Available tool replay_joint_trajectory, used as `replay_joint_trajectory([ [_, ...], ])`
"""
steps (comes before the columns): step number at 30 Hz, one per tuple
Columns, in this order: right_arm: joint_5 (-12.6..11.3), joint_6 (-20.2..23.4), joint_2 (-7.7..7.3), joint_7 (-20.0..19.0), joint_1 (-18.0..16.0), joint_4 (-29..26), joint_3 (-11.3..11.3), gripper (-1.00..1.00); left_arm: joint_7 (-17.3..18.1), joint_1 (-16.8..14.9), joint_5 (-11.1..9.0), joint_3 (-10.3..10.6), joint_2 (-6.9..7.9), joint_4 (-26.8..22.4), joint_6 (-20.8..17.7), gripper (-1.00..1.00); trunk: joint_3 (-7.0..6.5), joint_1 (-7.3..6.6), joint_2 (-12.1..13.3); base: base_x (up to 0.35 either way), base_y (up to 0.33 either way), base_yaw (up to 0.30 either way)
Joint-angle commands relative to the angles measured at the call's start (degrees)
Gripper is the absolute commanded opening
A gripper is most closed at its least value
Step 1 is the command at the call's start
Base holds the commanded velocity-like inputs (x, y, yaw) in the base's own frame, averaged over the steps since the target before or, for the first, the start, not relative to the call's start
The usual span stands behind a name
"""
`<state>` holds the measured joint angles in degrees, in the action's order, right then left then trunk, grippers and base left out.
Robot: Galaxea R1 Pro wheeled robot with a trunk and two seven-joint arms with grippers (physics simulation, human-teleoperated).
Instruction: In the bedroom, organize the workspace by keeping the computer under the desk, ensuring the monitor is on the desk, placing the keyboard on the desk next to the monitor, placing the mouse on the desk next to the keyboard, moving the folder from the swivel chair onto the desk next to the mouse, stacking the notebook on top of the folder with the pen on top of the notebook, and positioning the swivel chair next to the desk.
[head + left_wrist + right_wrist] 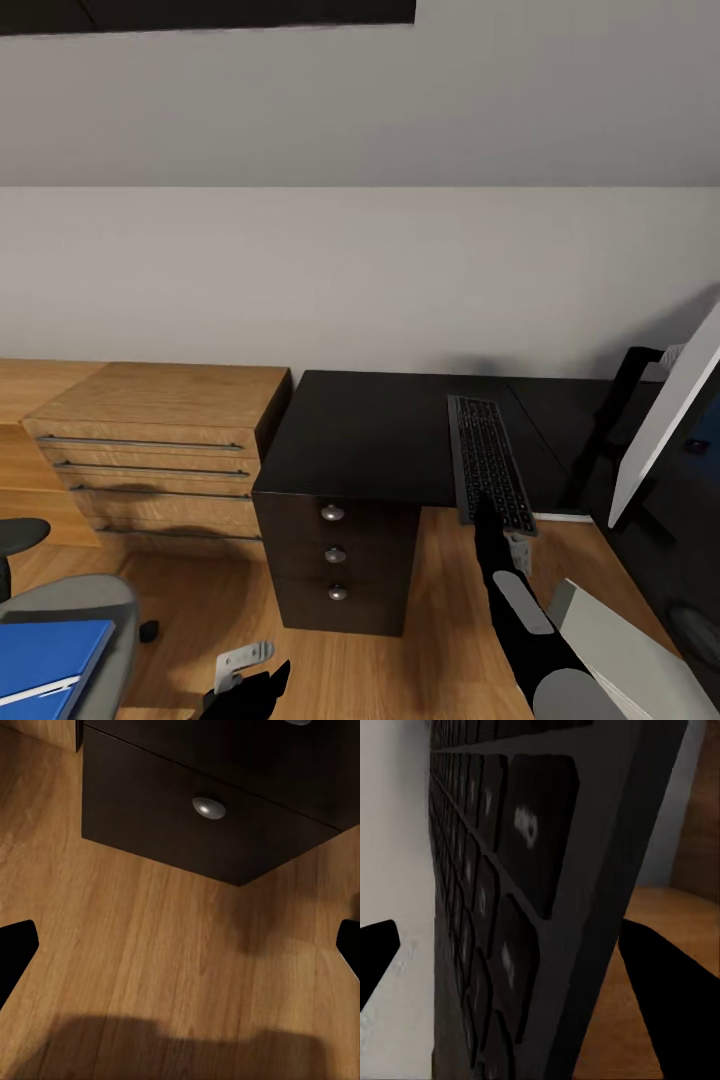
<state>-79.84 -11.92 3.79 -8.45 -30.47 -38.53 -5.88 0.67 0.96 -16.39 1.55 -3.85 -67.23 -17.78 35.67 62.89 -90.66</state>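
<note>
**Right gripper clamps the keyboard at the desk edge**

Here the right gripper (497,522) is closed on the near end of the keyboard (488,460), which stretches away from it over the glossy black desk (370,435). In the right wrist view the keyboard (517,915) stands between the two dark fingers (671,982), its rows of keys running away from the camera. The keyboard's near end sticks out past the desk edge, above the wooden floor (450,620).

Right of that gripper, the monitor (665,420) leans on its black stand, its pale back edge turned toward the arm. Left of the gripper and lower, the desk's dark drawer unit (336,570) shows three round knobs. Beyond it to the left stands a light wooden drawer cabinet (160,450).

The left gripper (245,690) hangs low over the floor, near the foot of the drawer unit (210,817); its fingers (15,945) are spread wide with nothing between them. Further left of it, the bright blue folder (45,660) lies on the grey seat of the swivel chair (100,600).
</note>
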Motion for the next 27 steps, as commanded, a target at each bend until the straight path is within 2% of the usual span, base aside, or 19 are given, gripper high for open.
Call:
replay_joint_trajectory([
  [1,-0.29,-0.03,0.06,-0.43,-0.03,0.04,-0.14,1.00,0.07,0.01,-0.39,-0.06,-0.01,-0.10,-0.32,1.00,0.04,0.00,-0.02,0.000,0.000,0.000],
  [15,0.30,-0.01,0.01,-0.42,-0.03,0.10,-0.20,1.00,0.04,0.01,-0.40,-0.06,-0.01,-0.10,-0.20,1.00,0.04,0.00,-0.02,-0.007,0.000,0.000],
  [27,0.30,0.05,-0.01,-0.43,-0.03,0.12,-0.24,1.00,0.04,0.01,-0.40,-0.06,-0.01,-0.10,-0.23,1.00,0.04,0.00,-0.02,-0.202,0.000,0.000],
])
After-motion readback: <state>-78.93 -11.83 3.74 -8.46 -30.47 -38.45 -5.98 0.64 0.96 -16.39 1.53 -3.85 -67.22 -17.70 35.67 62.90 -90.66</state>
